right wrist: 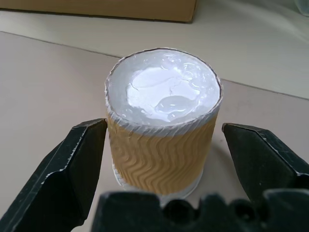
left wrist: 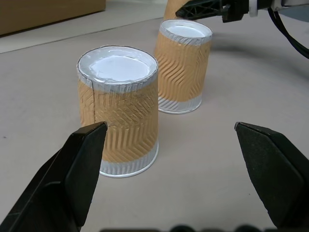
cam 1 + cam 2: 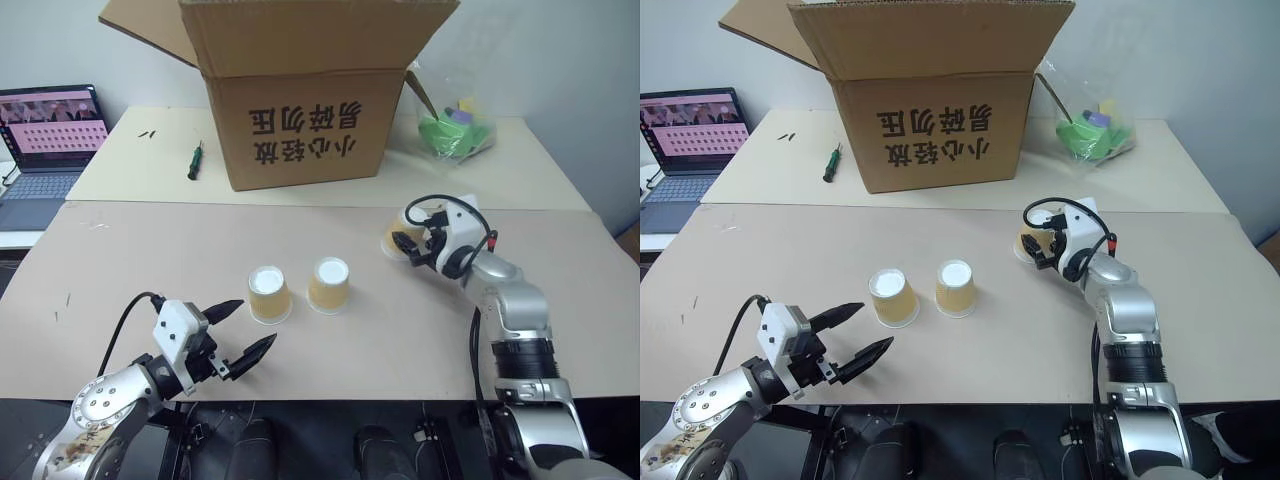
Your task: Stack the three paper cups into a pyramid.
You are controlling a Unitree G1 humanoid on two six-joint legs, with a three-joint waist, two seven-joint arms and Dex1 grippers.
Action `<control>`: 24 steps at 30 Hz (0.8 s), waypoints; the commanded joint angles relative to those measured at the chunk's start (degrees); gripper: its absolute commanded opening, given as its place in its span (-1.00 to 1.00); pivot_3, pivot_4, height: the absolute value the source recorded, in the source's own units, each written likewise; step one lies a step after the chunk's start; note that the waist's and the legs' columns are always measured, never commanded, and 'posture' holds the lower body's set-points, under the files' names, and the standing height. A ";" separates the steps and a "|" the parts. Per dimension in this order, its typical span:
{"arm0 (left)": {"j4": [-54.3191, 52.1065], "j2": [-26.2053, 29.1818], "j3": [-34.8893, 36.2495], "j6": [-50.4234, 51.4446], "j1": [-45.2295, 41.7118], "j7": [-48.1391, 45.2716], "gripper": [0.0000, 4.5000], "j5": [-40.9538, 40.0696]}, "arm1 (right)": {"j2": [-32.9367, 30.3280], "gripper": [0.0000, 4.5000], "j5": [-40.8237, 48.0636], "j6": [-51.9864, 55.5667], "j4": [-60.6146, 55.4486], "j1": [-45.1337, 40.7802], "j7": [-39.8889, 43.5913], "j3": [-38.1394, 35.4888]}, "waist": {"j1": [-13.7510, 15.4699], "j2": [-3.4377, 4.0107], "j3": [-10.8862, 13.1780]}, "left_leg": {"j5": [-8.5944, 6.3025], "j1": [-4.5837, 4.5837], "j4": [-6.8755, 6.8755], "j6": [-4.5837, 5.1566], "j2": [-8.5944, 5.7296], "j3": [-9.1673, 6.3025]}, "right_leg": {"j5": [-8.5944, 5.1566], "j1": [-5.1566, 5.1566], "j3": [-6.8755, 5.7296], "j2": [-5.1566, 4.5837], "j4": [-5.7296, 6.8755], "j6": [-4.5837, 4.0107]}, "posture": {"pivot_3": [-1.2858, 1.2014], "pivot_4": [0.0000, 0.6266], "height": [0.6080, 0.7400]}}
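Observation:
Two paper cups stand upside down side by side mid-table, the left cup (image 3: 269, 293) and the right cup (image 3: 329, 285); the left wrist view has them as the near cup (image 2: 118, 111) and the far cup (image 2: 186, 63). My left gripper (image 3: 258, 321) hangs open just in front of the left cup, nothing between its fingers. Further right, the third cup (image 1: 164, 92) stands upside down on the table. My right gripper (image 3: 408, 245) is open, one finger on each side of this cup (image 3: 396, 243) with small gaps. There is no pyramid; all three cups stand on the table.
A large open cardboard box (image 3: 300, 90) stands behind the cups on the rear table. A green-handled screwdriver (image 3: 193, 160) lies left of it, a laptop (image 3: 45, 140) sits at the far left, and a bag with green contents (image 3: 455, 130) lies at the back right.

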 commanded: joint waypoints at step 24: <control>-0.82 0.07 0.75 -0.80 -0.39 0.58 1.00 0.09 | 0.05 0.28 0.34 -6.71 4.35 -4.05 0.42 -1.68 | -0.47 0.02 0.01 | 0.00 -0.04 -0.07 0.00 0.00 -0.02 | -0.02 -0.08 -0.01 0.01 0.05 0.03 | 0.03 -0.52 0.47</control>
